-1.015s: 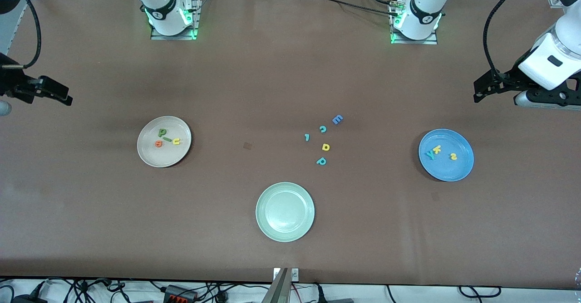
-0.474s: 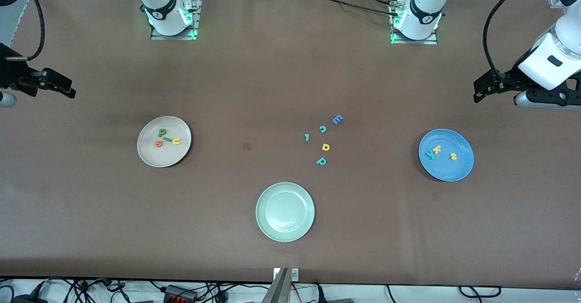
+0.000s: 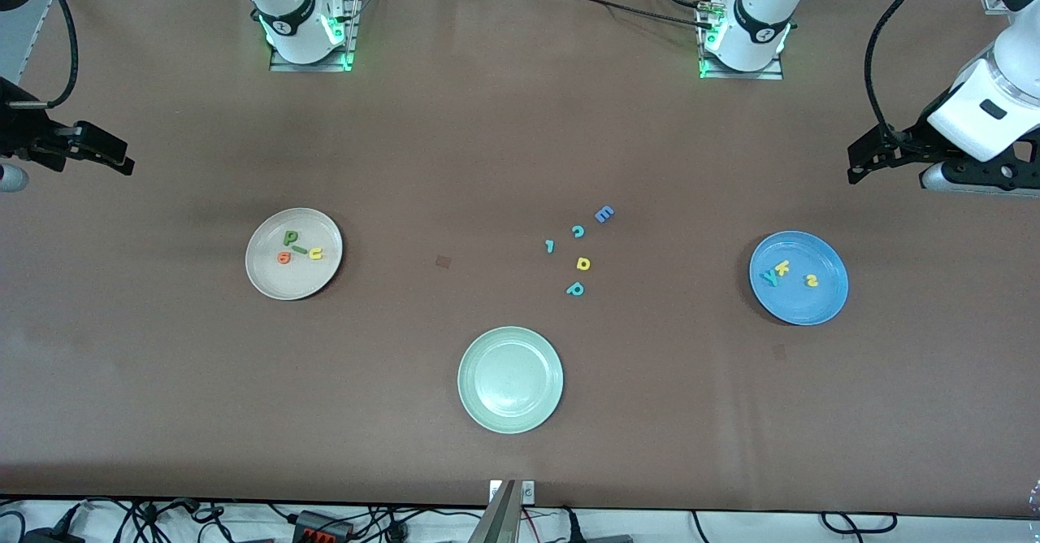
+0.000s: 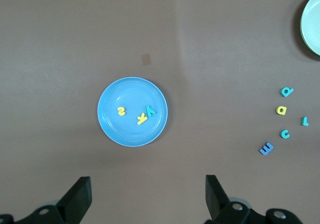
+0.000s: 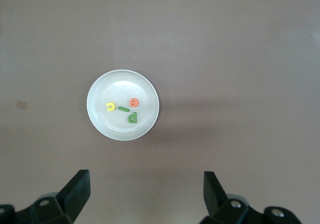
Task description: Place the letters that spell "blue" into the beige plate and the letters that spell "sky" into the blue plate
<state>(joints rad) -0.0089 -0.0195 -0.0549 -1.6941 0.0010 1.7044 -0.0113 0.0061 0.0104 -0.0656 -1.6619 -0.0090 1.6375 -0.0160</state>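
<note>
**Both words plated; tools drawn back and empty**

Item 1. Beige plate (image 3: pixel 293 253), toward the right arm's end of the bench (image 3: pixel 455 145). Contents: green b (image 3: pixel 289 238), green bar l (image 3: pixel 300 249), yellow u (image 3: pixel 315 254), orange e (image 3: pixel 283 258), all lying flat inside the rim (four of four).

Item 2. Blue plate (image 3: pixel 799 277), toward the left arm's end. Contents: teal y (image 3: pixel 769 277) touching yellow k (image 3: pixel 782 267), yellow s (image 3: pixel 811 280) a little apart (three of three).

Item 3. Spare letters on the bare bench between the plates: blue capital E (image 3: pixel 604 215), teal c (image 3: pixel 578 232), a small teal hook-shaped letter (image 3: pixel 549 245), yellow d (image 3: pixel 582 263), teal p (image 3: pixel 575 288). None belongs to either word.

Item 4. Pale green plate (image 3: pixel 510 379), nearest the front camera, nothing in it.

Change over the last second: the right tool (image 3: pixel 101 151) has moved slightly at its edge of the bench; no letter has shifted. Judged from this, the sorting looks complete.

Tools: right tool spread wide, holding nothing, above the bench beside the beige plate. Left tool (image 3: pixel 873 157) likewise wide and empty, waiting above the bench beside the blue plate.
</note>
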